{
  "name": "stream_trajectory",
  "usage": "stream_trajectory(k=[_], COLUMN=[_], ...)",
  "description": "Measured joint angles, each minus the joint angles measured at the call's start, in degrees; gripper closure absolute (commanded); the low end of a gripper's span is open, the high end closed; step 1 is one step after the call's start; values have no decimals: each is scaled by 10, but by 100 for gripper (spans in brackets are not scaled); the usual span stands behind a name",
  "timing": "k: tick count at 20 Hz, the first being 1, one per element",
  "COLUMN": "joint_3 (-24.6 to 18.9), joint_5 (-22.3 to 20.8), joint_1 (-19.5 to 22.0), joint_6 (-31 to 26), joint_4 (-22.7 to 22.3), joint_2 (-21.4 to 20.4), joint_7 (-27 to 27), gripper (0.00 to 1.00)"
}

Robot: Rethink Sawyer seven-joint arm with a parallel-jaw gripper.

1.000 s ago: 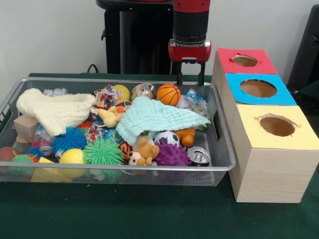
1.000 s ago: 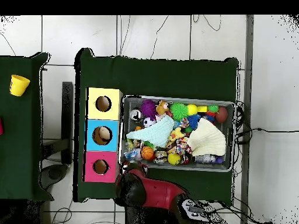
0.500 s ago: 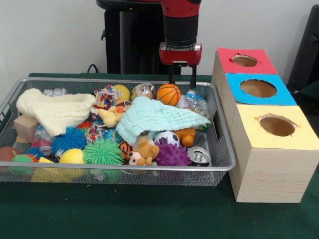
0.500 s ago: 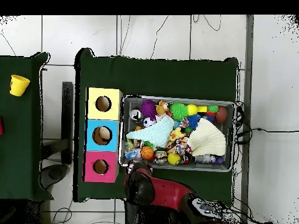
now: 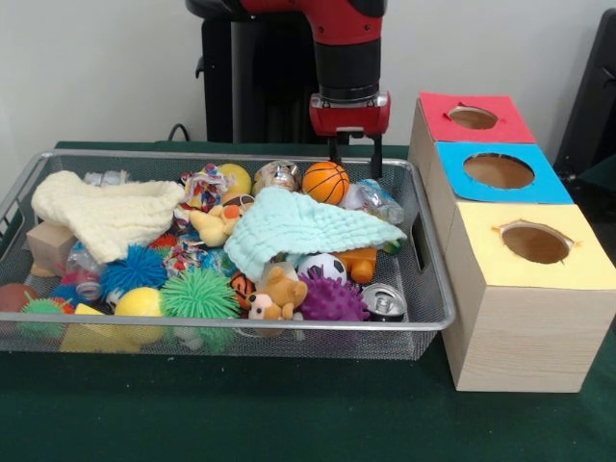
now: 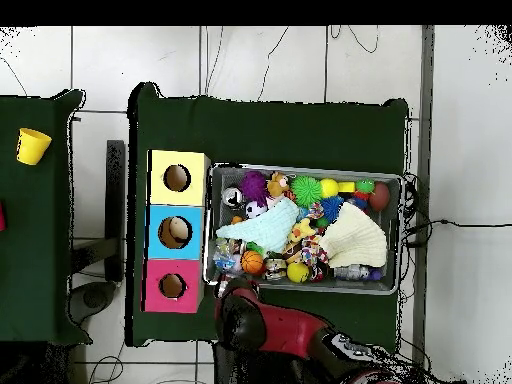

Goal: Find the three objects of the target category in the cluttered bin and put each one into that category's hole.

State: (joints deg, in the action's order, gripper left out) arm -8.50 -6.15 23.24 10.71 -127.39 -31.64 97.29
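My gripper (image 5: pixel 355 166) hangs open and empty over the far right corner of the wire bin (image 5: pixel 435 306), just above a crumpled clear bottle (image 5: pixel 377 199) and right of the small basketball (image 5: pixel 325 182). In the overhead view the red arm (image 6: pixel 280 330) hides the gripper at the bin's lower left corner. A mint cloth (image 5: pixel 303 226) lies over the bin's middle, half covering a soccer ball (image 5: pixel 320 267) and an orange toy (image 5: pixel 360 262). Three wooden boxes stand to the right, with red (image 5: pixel 474 117), blue (image 5: pixel 499 171) and yellow (image 5: pixel 535 243) holed tops.
The bin also holds a cream cloth (image 5: pixel 106 214), a purple spiky ball (image 5: pixel 332 299), a drinks can (image 5: pixel 385 302), a teddy bear (image 5: pixel 279 294), a duck plush (image 5: pixel 217 225), green (image 5: pixel 199 294) and blue (image 5: pixel 135 269) spiky balls and a wooden block (image 5: pixel 50 245). A yellow cup (image 6: pixel 32 146) stands on a separate table.
The gripper has stayed over the bin's far right corner and dropped slightly. Nothing in the bin has moved.
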Motion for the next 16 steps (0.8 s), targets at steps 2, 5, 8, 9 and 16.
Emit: stream_trajectory(k=[2, 5, 8, 9, 16], joint_3=[-5, -11, -16, -16, -28], joint_5=[0, 0, 0, 0, 17], joint_1=[0, -1, -3, -3, -10], joint_6=[0, 0, -2, -4, -37], joint_4=[0, 0, 0, 0, 1], joint_2=[0, -3, -12, -14, -38], joint_7=[0, 0, 0, 0, 0], gripper=[0, 0, 0, 0, 0])
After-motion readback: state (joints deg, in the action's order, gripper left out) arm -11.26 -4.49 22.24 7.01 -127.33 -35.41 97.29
